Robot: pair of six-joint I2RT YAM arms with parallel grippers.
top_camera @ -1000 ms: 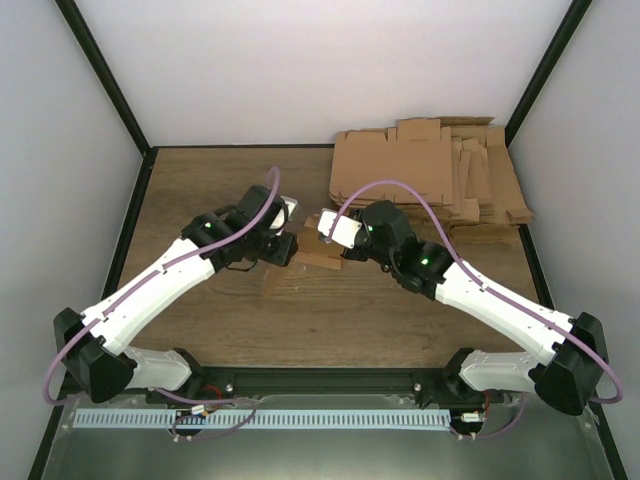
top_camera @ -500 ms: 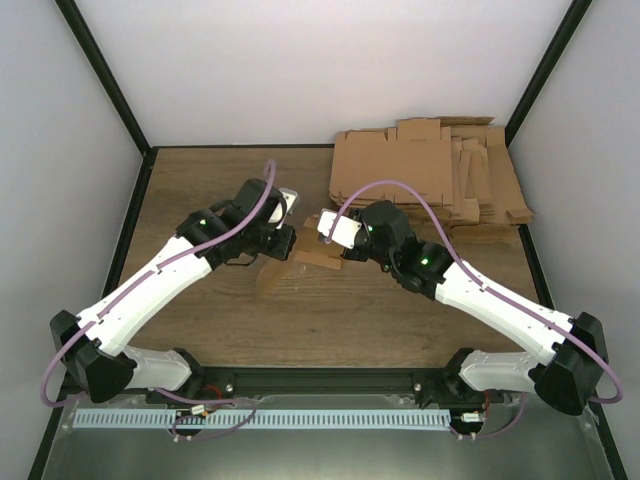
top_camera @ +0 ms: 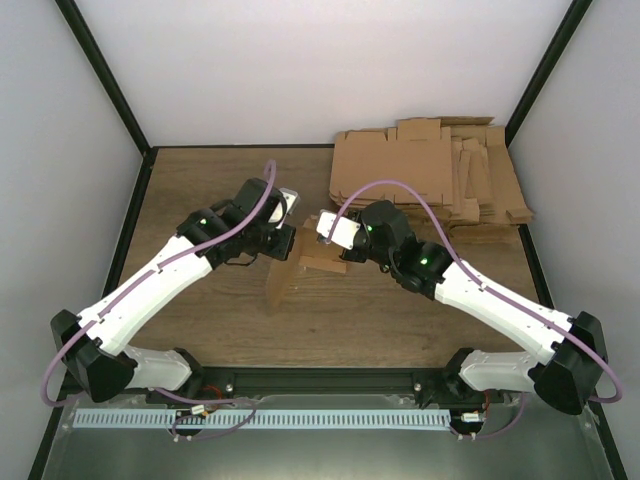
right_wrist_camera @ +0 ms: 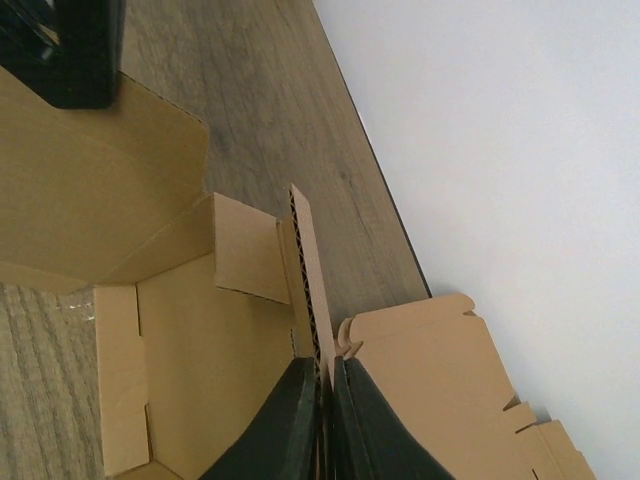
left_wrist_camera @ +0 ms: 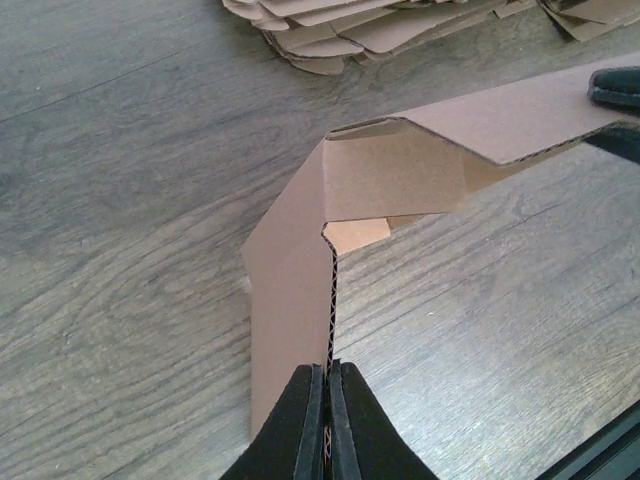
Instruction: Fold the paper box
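The paper box (top_camera: 284,281) is a single brown cardboard piece, partly folded and held above the table between both arms. In the left wrist view my left gripper (left_wrist_camera: 328,376) is shut on the thin edge of one panel (left_wrist_camera: 288,300), which bends up into a folded corner flap (left_wrist_camera: 392,178). My right gripper (right_wrist_camera: 324,378) is shut on an upright side wall (right_wrist_camera: 308,262) of the box, with the box floor (right_wrist_camera: 205,370) to its left. From above, the left gripper (top_camera: 288,244) and right gripper (top_camera: 335,252) face each other across the box.
A pile of flat cardboard blanks (top_camera: 430,178) lies at the table's back right, also seen as the pile (left_wrist_camera: 360,25) and the pile (right_wrist_camera: 450,400). Black frame posts and white walls bound the wooden table (top_camera: 200,200).
My left gripper has closed onto the box's panel edge. The box's near flap now hangs lower toward the table front. The right arm has hardly moved.
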